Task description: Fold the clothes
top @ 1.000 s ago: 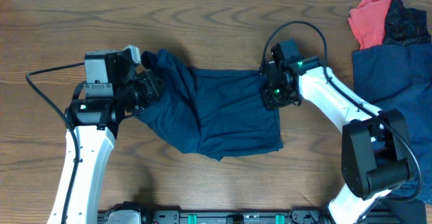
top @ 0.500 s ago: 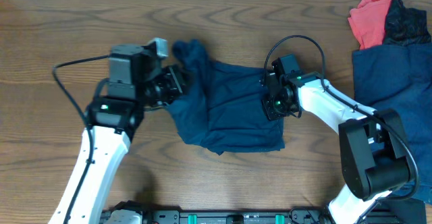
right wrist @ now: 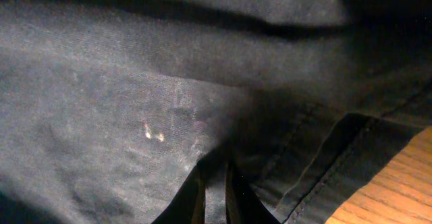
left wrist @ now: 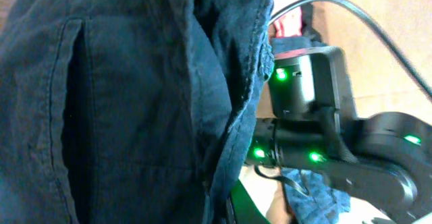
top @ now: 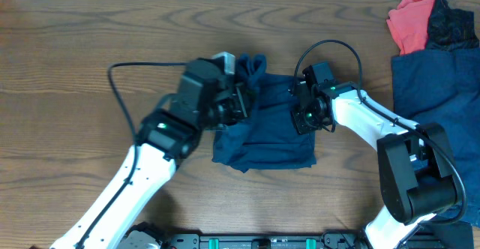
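Fold's judged halfway: shorts (top: 262,140) are spread on the table (top: 75,24), left edge lifted and clamped in the left gripper (top: 241,103); right edge is pinched by the right gripper (top: 298,112), fingers shut. Next the flap needs laying flat. Spare clothes (top: 435,76) are heaped far right of the shorts.

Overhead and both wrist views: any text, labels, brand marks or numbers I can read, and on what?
No readable text in any view.
navy shorts: plain cloth, seams and a pocket opening only; no tag or print in view.
right arm: green lights only, no legible lettering.
coral-red garment and black garment: no print visible.
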Controlling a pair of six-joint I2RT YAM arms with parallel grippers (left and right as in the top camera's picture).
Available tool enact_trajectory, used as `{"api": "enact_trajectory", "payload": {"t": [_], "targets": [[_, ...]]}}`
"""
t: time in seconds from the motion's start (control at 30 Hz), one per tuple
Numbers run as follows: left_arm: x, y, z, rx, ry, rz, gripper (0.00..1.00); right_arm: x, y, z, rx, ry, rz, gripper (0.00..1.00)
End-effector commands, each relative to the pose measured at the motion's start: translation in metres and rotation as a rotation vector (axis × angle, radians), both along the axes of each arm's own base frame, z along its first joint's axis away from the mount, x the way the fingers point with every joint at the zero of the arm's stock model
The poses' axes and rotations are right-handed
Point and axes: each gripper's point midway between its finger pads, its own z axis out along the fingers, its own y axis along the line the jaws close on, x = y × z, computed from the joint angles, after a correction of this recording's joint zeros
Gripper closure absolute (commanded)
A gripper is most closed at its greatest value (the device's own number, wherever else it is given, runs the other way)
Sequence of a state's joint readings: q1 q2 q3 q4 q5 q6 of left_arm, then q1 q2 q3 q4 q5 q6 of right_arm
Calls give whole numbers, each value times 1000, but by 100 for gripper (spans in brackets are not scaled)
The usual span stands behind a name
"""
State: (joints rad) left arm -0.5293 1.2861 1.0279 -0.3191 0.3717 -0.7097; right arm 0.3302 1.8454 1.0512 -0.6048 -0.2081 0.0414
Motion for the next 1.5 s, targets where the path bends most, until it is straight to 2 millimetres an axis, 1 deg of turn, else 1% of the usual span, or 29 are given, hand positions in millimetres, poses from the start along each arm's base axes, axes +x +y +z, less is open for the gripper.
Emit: {"api": "enact_trajectory", "payload": {"t": [0.0, 0.23, 0.3, 0.4, 0.5, 0.63, 0.83, 0.97, 1.0, 1.07, 1.17, 1.2, 1.27, 1.33, 1.37, 1.43, 1.47], "targets": [[16, -9, 6, 26, -48, 90, 94, -21, 0, -17, -25, 69, 9, 90], [28, -42, -21, 70, -78, 82, 94, -25, 1, -18, -30, 83, 16, 90], [30, -47, -29, 71, -66, 80, 94, -26, 1, -18, -31, 85, 17, 90], [32, -49, -41, 56, -14, 112, 94, -27, 1, -18, -32, 88, 17, 90], [32, -52, -39, 38, -9, 107, 94, -27, 1, -18, -33, 90, 17, 90], [31, -55, -36, 21, -13, 93, 94, -27, 1, -18, -33, 89, 17, 87], [22, -72, -25, -56, -3, 3, 94, -28, 1, -18, -33, 94, 12, 85], [17, -77, -23, -85, 14, -26, 94, -28, 1, -18, -33, 95, 6, 85], [16, -79, -22, -90, 19, -36, 90, -28, 1, -18, -33, 95, 6, 85], [15, -79, -22, -92, 21, -40, 66, -28, 1, -18, -33, 96, 6, 84], [12, -81, -20, -106, 23, -58, 55, -29, 0, -18, -35, 100, 5, 83], [12, -82, -18, -111, 22, -63, 53, -29, 0, -18, -35, 102, -2, 82], [13, -81, -16, -114, 16, -60, 53, -29, 0, -18, -35, 102, -2, 82], [16, -75, -10, -118, -2, -49, 53, -29, 0, -18, -36, 104, -2, 82], [19, -71, -5, -122, -14, -41, 53, -29, 0, -18, -36, 105, -3, 82], [25, -59, 6, -124, -51, -30, 53, -27, -2, -16, -32, 104, -33, 78], [27, -50, 14, -119, -75, -20, 53, -23, -3, -11, -26, 92, -47, 76]]}}
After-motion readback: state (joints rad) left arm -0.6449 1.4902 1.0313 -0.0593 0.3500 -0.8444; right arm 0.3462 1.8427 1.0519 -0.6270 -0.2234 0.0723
